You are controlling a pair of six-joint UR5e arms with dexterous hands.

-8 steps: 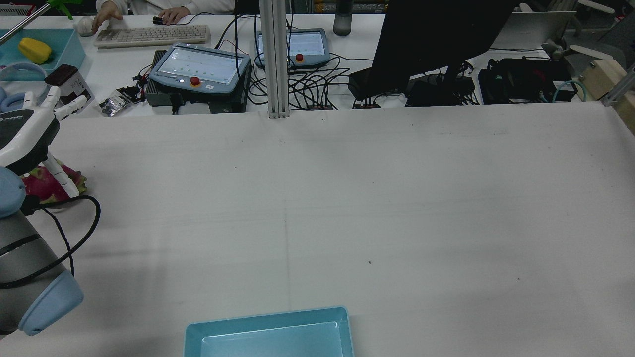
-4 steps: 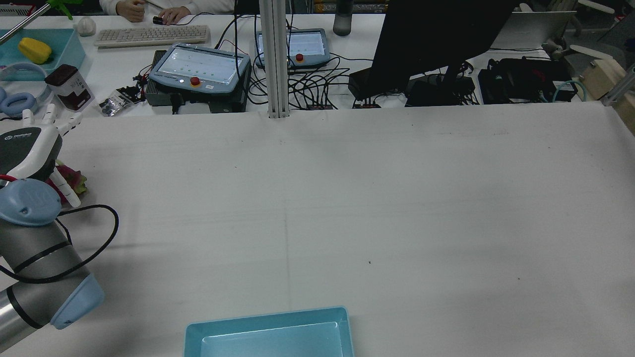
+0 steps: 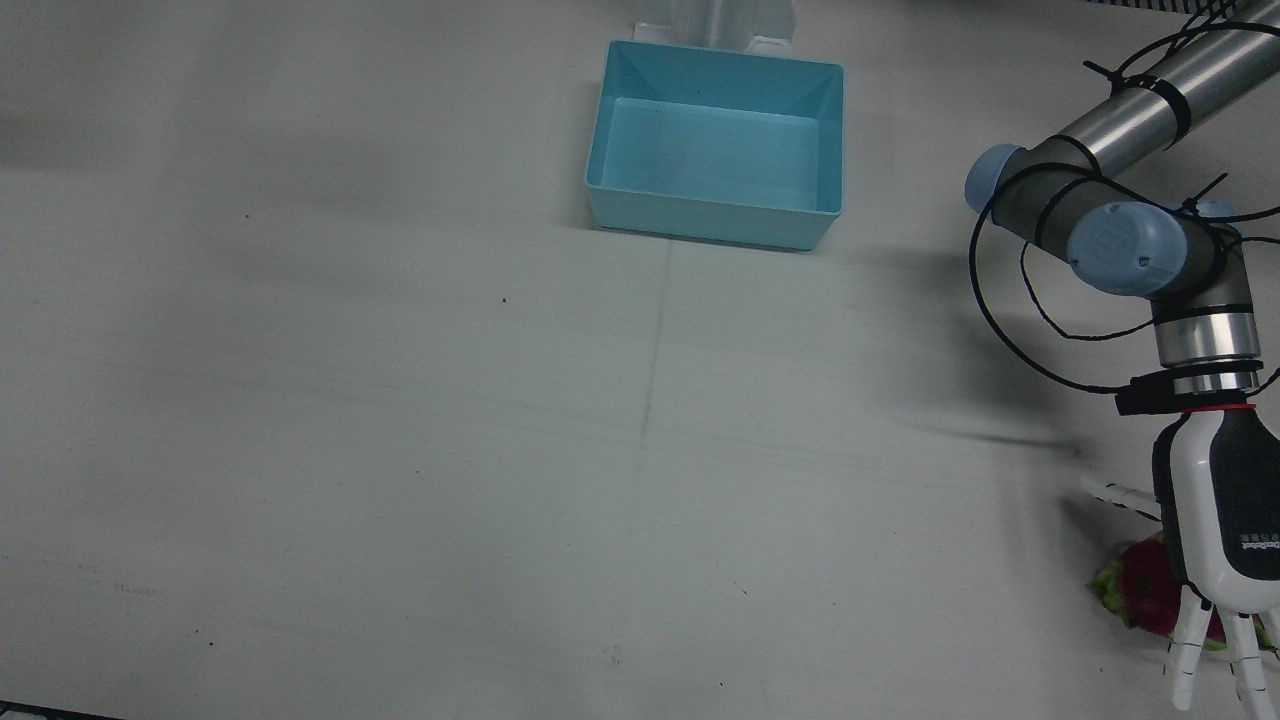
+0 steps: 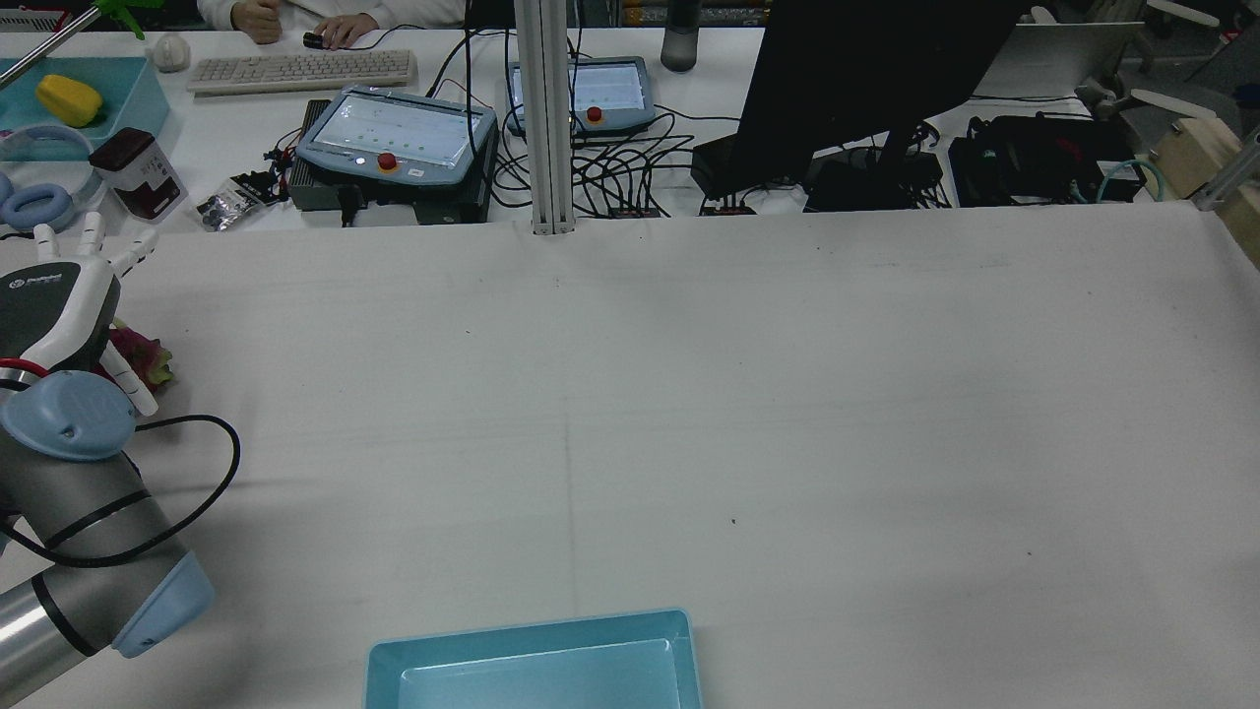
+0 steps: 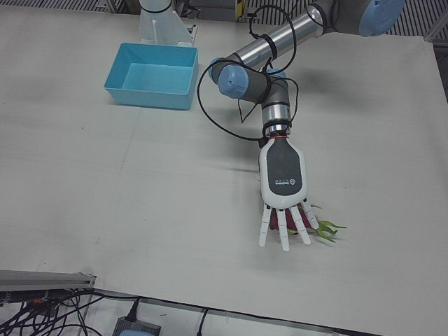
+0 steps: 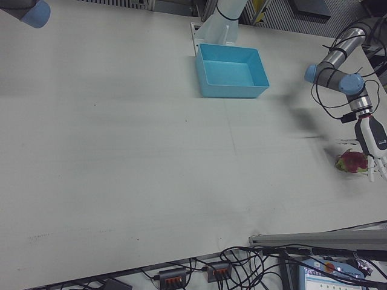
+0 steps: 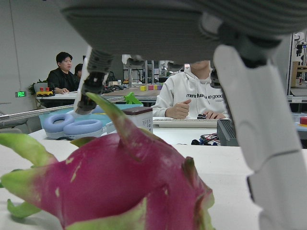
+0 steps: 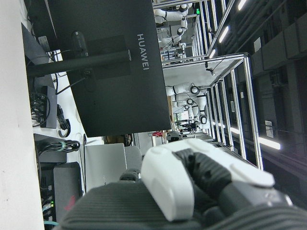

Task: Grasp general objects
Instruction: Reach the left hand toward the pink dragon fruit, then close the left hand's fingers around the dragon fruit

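white table [image 3: 400,400] w/ blue bin [image 3: 715,60], dragon fruit [image 5: 323,231] near edge.

one dragon fruit [image 5: 315,222], two blue bins [image 5: 150,75], two teach pendants [image 4: 396,135], one keyboard [image 4: 300,71]

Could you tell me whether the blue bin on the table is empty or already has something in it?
Empty. The front view looks nearly straight down into the blue bin and shows only its bare floor; the dragon fruit lies on the table under the left hand.
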